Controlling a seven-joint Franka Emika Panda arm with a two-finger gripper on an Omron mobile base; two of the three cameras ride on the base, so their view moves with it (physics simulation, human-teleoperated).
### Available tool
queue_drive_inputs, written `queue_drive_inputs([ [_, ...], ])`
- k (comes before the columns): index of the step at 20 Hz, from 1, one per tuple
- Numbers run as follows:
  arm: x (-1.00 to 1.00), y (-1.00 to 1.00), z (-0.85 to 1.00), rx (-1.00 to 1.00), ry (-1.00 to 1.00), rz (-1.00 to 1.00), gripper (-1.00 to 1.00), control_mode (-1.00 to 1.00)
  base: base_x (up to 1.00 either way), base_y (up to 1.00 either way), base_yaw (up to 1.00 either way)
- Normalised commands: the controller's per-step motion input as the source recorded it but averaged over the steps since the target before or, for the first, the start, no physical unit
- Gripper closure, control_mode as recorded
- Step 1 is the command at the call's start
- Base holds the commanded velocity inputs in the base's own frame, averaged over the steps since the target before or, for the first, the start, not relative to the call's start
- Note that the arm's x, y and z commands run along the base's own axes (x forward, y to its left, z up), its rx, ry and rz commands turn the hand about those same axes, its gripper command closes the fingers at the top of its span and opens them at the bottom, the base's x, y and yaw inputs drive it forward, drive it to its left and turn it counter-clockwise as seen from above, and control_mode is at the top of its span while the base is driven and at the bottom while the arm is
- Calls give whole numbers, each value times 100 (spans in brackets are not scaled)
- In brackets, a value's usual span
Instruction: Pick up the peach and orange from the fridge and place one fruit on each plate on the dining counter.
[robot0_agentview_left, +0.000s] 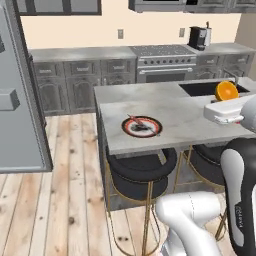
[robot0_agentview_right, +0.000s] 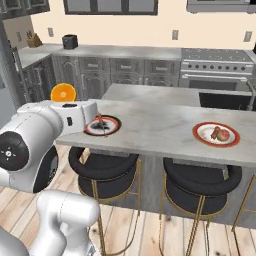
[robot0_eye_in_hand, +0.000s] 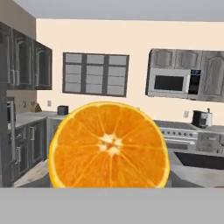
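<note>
Where its cut face shows, the orange (robot0_eye_in_hand: 109, 146) is bright, segmented

Arm (robot0_agentview_right: 30, 150) reared up from the base, elbow bent, forearm levelled out. White hand (robot0_agentview_left: 225, 111) stretched flat over the near edge of the dining counter (robot0_agentview_left: 165, 115). Gripper (robot0_agentview_right: 64, 101) pointing forward, closed around the orange (robot0_agentview_right: 63, 93), cut face toward the wrist camera. Fingertips hidden behind the fruit.
</note>
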Motion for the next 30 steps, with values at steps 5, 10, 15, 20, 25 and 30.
queue_drive_inputs([
  [5,0,0,0,0,0,0,100,100,84,44,-9],
  [10,0,0,0,0,0,0,100,100,86,49,4],
  [15,0,0,0,0,0,0,100,100,100,31,14],
  [20,100,33,-45,0,82,10,100,-100,0,0,0],
  [25,100,21,-76,0,76,14,100,-100,0,0,0],
  [30,92,0,-80,0,54,13,100,-100,0,0,0],
])
